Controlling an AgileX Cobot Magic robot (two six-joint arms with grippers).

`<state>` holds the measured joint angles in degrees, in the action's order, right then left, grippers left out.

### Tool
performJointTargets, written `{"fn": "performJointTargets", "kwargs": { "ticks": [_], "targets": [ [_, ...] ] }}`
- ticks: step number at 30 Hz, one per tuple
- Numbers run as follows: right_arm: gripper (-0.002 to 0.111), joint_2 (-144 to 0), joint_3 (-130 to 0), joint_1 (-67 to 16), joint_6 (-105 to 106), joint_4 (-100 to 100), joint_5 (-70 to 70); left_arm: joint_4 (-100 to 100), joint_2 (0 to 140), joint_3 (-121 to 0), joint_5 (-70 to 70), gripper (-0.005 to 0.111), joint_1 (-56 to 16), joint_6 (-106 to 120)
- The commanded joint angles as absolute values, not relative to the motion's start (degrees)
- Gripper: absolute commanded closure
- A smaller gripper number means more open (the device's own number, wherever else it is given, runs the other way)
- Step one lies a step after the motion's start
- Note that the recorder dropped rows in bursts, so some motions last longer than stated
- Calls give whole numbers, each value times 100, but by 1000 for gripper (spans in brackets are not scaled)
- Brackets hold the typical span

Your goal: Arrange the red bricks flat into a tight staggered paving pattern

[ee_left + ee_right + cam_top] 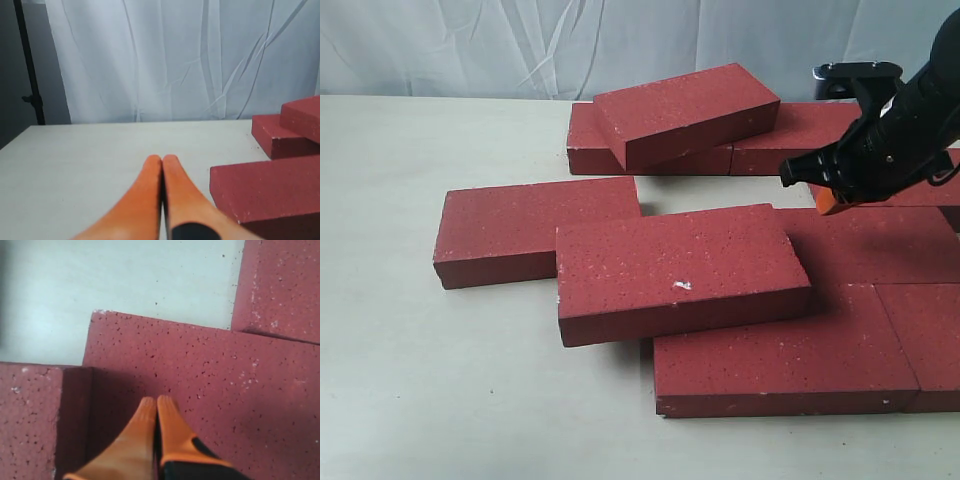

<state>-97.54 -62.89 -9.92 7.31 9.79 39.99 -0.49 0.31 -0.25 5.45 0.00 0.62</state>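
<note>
White wrinkled cloth (175, 60) hangs behind a pale table (420, 380). Red bricks (780, 360) lie grouped on the table, most of them flat, not yet in a tight pattern.

1. Right gripper (156, 400): the orange fingers (172, 427) are pressed together with nothing between them. A flat brick surface lies directly below the fingertips; contact cannot be confirmed. Bare table shows ahead of the fingertips, past the edge of that brick.
2. Left gripper (162, 159): the fingers are closed tip to tip and hold nothing. They are above bare table. The nearest brick (265, 192) lies just beside them, with two more bricks stacked beyond it.
3. Chipped brick (680, 270): it rests tilted across neighbouring bricks, close beside the right fingertips.
4. Rear brick (685, 112): it leans on the back row.
</note>
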Motion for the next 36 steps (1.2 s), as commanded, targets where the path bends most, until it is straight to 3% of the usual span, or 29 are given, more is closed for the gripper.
{"fn": "performJointTargets", "kwargs": {
  "ticks": [1, 29, 36],
  "targets": [
    [109, -9755, -6317, -975, 736, 971, 4034, -58, 0, 0, -39, 107, 3, 60],
    [109, -9755, -6317, -1283, 961, 996, 4164, -788, 24, -63, -959, 107, 3, 60],
    [109, -9755, -6317, -1267, 961, 931, 4055, -800, 923, -595, -927, 107, 3, 60]
  ]
}}
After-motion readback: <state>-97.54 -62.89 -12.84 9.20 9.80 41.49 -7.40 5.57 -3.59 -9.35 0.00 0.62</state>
